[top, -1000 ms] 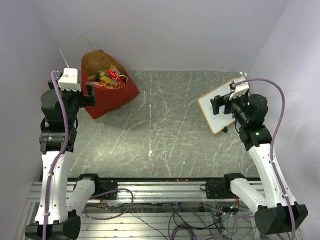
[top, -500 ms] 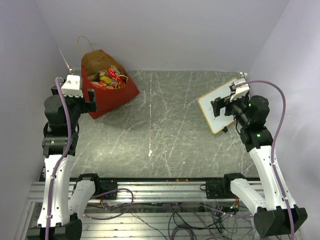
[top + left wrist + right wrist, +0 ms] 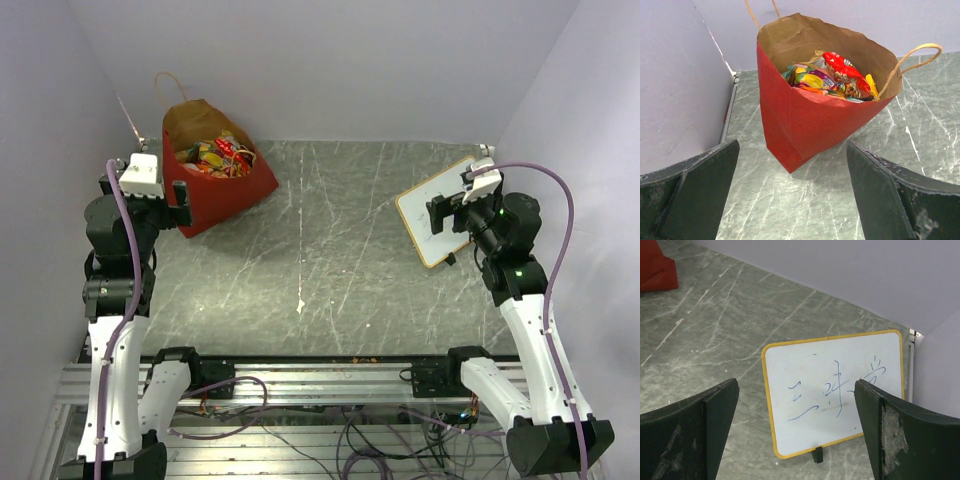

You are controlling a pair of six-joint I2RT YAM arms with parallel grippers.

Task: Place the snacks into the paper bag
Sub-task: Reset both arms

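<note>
Since the snacks (image 3: 832, 75) lie heaped inside the paper bag (image 3: 805, 120), on the table (image 3: 330, 250) at the top view's upper left, expect light, crinkly, slippery packets; pinch one by its flat edge. Your left claw (image 3: 792, 145) and right claw (image 3: 796, 385) both stand wide open, holding nothing.

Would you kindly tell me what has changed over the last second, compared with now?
The left gripper, open and empty, has drawn back a little from the paper bag, toward the near-left. The right gripper barely shifted and stays open, facing the white board. The bag, the snacks inside it and the board stayed put.
</note>
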